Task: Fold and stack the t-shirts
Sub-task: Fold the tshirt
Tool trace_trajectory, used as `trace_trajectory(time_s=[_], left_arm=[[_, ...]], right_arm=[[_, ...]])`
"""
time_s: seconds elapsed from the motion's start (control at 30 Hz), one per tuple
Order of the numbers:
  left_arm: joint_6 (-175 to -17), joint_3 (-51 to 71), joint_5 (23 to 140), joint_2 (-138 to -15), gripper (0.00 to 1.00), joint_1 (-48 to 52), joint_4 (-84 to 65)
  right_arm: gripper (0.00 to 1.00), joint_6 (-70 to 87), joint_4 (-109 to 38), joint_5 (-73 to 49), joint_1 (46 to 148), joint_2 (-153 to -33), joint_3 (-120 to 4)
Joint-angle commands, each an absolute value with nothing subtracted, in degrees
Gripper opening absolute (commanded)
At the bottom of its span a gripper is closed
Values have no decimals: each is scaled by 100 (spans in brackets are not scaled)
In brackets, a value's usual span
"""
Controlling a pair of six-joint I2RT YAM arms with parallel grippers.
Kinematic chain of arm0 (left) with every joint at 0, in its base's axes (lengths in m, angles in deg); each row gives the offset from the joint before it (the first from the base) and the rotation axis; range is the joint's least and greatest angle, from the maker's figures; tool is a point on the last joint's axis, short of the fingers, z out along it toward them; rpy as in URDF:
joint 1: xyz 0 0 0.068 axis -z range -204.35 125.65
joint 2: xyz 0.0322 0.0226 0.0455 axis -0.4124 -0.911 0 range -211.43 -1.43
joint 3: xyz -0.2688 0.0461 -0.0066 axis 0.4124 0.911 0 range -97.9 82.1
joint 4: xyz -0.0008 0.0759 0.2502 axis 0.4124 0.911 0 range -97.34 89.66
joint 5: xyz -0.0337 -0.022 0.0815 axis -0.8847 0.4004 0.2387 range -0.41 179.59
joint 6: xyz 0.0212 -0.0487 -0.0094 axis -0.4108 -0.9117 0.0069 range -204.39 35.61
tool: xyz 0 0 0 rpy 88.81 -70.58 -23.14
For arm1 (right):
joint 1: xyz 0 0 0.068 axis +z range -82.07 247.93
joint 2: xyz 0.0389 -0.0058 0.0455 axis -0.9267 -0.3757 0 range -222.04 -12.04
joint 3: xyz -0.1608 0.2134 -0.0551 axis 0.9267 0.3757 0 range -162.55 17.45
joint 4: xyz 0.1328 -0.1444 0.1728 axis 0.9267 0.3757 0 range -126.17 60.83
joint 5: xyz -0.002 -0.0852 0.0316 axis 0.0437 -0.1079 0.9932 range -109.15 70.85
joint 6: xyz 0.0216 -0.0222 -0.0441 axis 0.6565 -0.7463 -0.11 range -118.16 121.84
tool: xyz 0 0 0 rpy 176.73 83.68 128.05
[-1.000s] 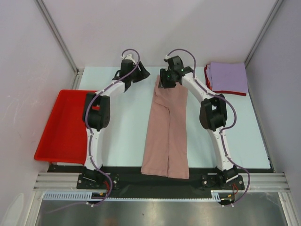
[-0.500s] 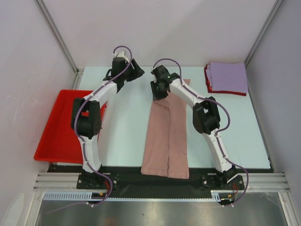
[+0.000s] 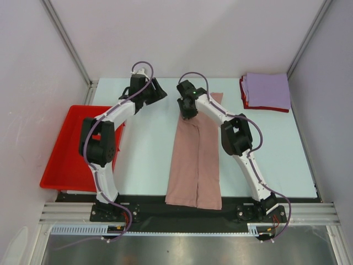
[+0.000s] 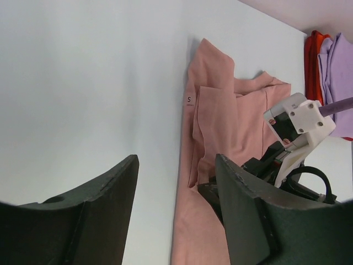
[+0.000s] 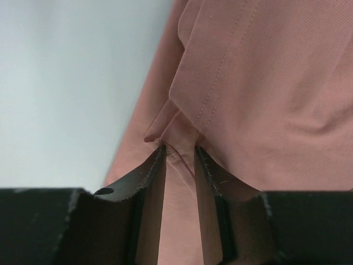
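Between my two arm bases, the dusty-pink t-shirt (image 3: 194, 165) lies folded lengthwise into a long strip, its near end lapping over the front edge of the pale table (image 3: 149, 160) and the rest running straight away from me. The red tray (image 3: 71, 149) sits on the table's left side, well apart from the cloth.

At the strip's far end my right gripper (image 5: 179, 150) is closing around a small raised fold near the shirt's left edge, its two fingers still apart. Just to the left, my left gripper (image 4: 176, 163) hovers over bare table beside that same edge, fingers spread wide and holding nothing.

In the far right corner, well apart from both grippers, the lavender tee (image 3: 268, 89) rests folded on top of the red tee (image 3: 242, 88).
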State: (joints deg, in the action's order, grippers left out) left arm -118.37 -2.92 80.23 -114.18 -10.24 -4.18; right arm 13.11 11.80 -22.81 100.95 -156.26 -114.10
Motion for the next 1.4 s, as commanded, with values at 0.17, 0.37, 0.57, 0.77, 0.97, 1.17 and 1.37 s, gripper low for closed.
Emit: trace_trajectory(time_s=[0.17,0.37,0.57,0.77,0.97,1.17,1.37], left_arm=[[-11744,-87,7957,-10927,63,-1117,-514],[-11744,-17,7922,-10892,63,-1170,-514],[-11744,53,7905,-10866,63,-1187,-505],[-11735,124,7861,-10848,63,-1196,-505],[-11700,150,7817,-10787,63,-1196,-470],[-11691,167,7799,-10769,63,-1205,-444],[-11700,203,7782,-10786,63,-1214,-444]], right_arm=[[33,1204,910,-2275,10212,-15635,-11694],[34,1212,883,-2346,10265,-15758,-11782],[32,1230,927,-2425,10247,-15873,-11756],[14,1160,971,-2460,10230,-15873,-11957],[3,1072,997,-2451,10230,-15522,-11993],[0,1072,1182,-2039,10282,-15258,-11809],[0,1107,1112,-1968,10344,-14942,-11299]])
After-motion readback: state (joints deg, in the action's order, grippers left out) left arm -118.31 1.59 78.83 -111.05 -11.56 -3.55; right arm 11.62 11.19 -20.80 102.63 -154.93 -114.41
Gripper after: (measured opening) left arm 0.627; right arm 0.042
